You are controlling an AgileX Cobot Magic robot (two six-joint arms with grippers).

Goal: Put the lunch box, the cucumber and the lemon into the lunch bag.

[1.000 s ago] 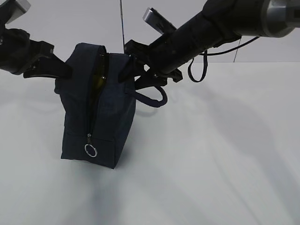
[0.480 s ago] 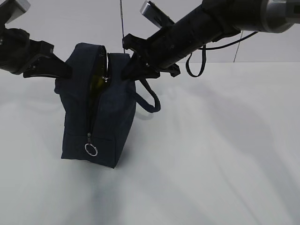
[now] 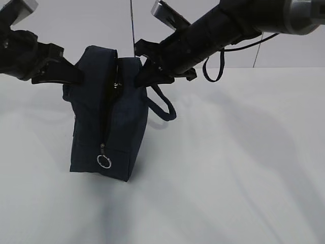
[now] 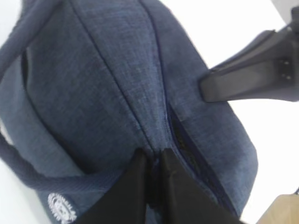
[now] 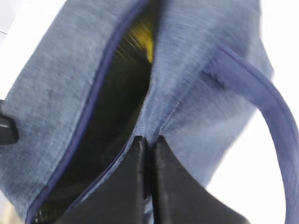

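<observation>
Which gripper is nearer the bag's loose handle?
Right. The right gripper pinches the bag just above the handle; the left gripper grips the far side.

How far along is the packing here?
Nothing is left out on the table. Something yellow shows through the bag's open zipper; the rest inside is hidden. Left claw and right claw each pinch fabric beside the opening. The zipper pull sits low: closing remains.
</observation>
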